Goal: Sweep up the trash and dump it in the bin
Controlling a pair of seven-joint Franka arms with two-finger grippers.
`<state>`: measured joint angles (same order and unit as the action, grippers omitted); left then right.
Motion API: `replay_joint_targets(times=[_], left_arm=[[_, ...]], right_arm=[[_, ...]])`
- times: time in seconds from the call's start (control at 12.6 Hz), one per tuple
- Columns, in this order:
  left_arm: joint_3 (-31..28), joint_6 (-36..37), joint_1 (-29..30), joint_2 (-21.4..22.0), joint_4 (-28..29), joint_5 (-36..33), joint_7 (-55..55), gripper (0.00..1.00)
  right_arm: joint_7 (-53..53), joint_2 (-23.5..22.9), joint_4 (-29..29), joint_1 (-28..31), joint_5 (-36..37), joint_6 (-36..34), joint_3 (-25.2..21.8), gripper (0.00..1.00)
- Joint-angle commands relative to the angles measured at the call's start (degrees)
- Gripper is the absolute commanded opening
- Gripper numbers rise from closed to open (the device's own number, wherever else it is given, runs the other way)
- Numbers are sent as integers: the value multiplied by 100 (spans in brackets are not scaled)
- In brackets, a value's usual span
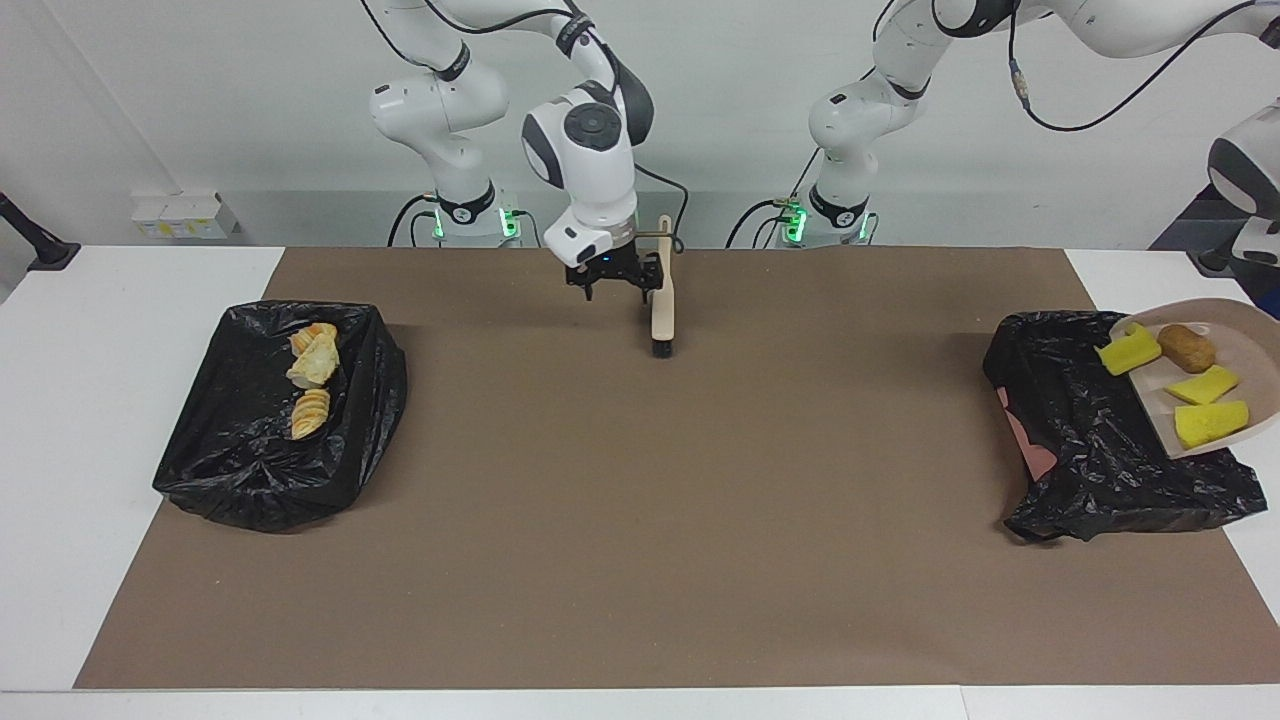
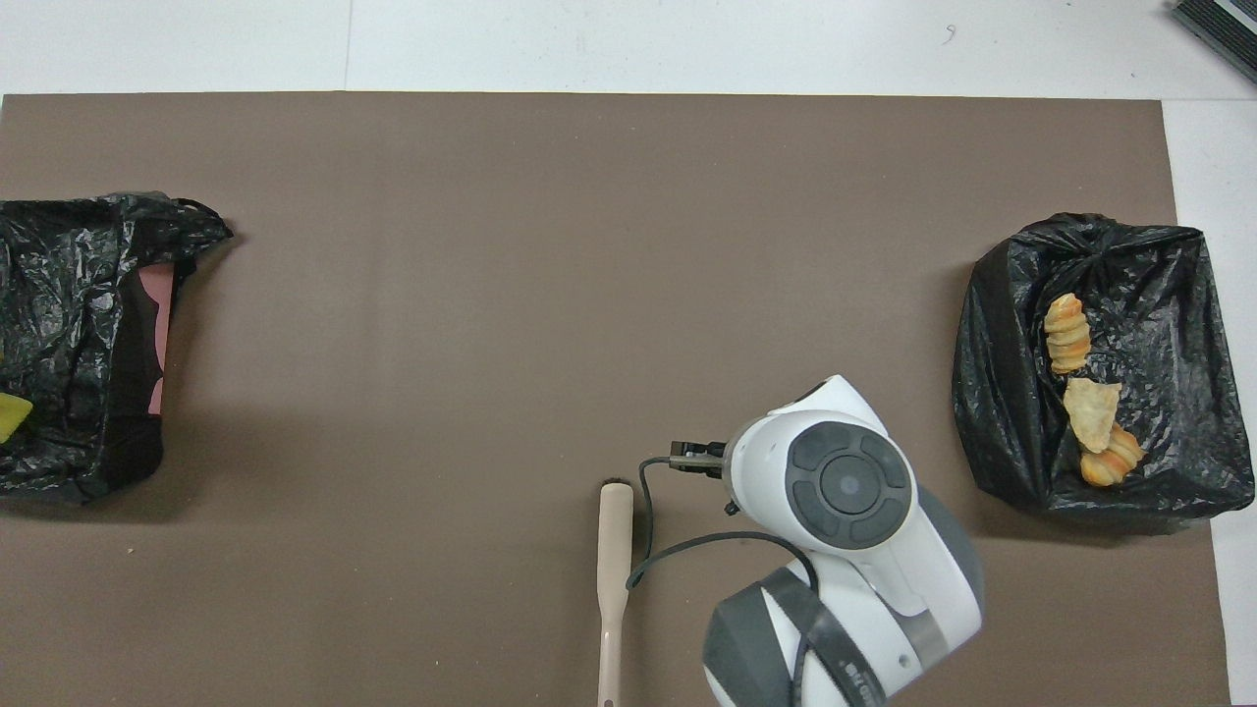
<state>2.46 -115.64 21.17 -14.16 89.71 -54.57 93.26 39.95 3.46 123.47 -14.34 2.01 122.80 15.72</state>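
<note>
Where brown mat (image 1: pixel 640 480) ends — white table (image 1: pixel 100 330).

A matt brown paper-like mat (image 1: pixel 640 520) covers the smooth white worktop (image 1: pixel 90 400). Both bins wear crinkly, glossy black plastic liners (image 1: pixel 270 450) (image 1: pixel 1110 470). The dustpan (image 1: pixel 1255 345) looks like smooth beige plastic, as does the brush handle (image 1: pixel 662 310). The yellow wedges (image 1: pixel 1205 405) look spongy, the tan chunks (image 1: pixel 312 365) crusty. The arm shells (image 1: pixel 590 160) are glossy white plastic.

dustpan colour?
Beige dustpan, carrying yellow and brown scraps; the facing view shows it best.
</note>
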Motion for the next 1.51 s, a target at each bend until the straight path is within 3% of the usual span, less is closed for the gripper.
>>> replay_joint_targets(times=[0.0, 0.4, 0.79, 1.11, 1.27, 1.43], left_arm=[[-70, 287, -270, 203, 117, -580, -536, 0], [-70, 946, -841, 282, -120, -1274, -756, 0], [-44, 1448, -1193, 379, -129, -1250, -836, 0], [9, 1580, -1238, 423, -112, -461, -862, 0], [18, 1746, -1526, 440, -103, -91, -862, 0], [18, 1983, -1878, 449, -103, 304, -932, 0]], right_arm=[[-206, -91, -506, 518, 413, -37, 89, 100], [-759, -92, -1553, 853, 423, -1178, 72, 100], [-1341, 5, -2151, 1231, 318, -2119, 2, 100], [-1859, -12, -2705, 1144, 274, -2717, -716, 100], [-2121, 5, -2741, 916, 274, -2857, -1288, 100], [-2500, 93, -2758, 1002, 265, -3051, -1431, 100]])
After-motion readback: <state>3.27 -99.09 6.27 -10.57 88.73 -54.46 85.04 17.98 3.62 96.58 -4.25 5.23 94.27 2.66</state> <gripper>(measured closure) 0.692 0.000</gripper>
